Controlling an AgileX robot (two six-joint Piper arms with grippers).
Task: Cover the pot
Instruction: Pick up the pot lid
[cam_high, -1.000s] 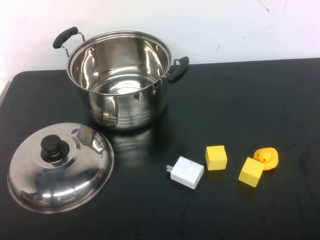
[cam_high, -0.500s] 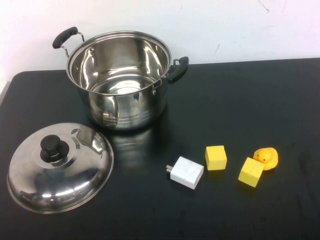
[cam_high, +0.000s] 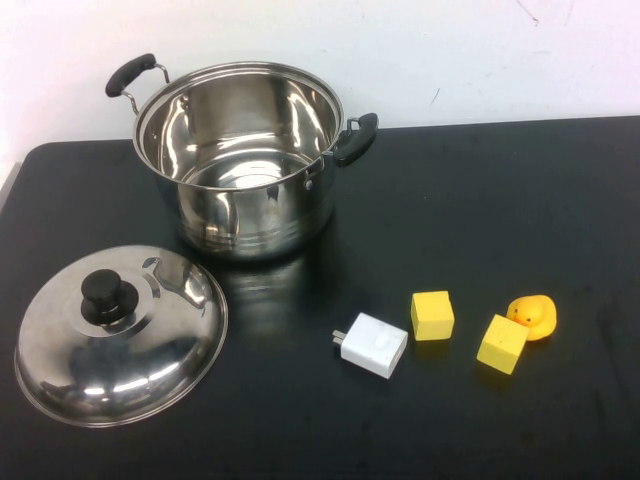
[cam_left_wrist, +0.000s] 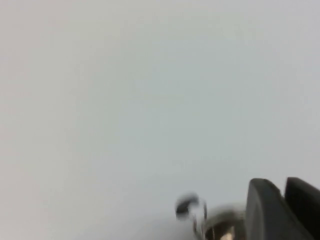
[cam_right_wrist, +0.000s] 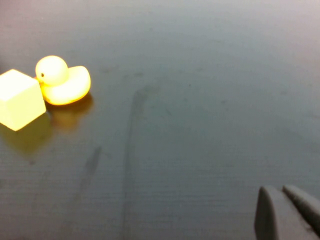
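Observation:
The steel pot (cam_high: 240, 160) stands open and uncovered at the back left of the black table (cam_high: 470, 200), with two black side handles. The domed steel lid (cam_high: 120, 335) with a black knob (cam_high: 108, 293) lies on the table in front of the pot, to the left. Neither arm shows in the high view. In the left wrist view my left gripper (cam_left_wrist: 282, 182) has its fingers together and empty, facing a pale wall, with a blurred edge of the pot (cam_left_wrist: 220, 227) beside it. In the right wrist view my right gripper (cam_right_wrist: 280, 190) is shut and empty over bare table.
A white charger plug (cam_high: 372, 344), two yellow cubes (cam_high: 432, 315) (cam_high: 502, 343) and a yellow rubber duck (cam_high: 534, 316) lie at the front right. The duck (cam_right_wrist: 62, 80) and one cube (cam_right_wrist: 19, 99) also show in the right wrist view.

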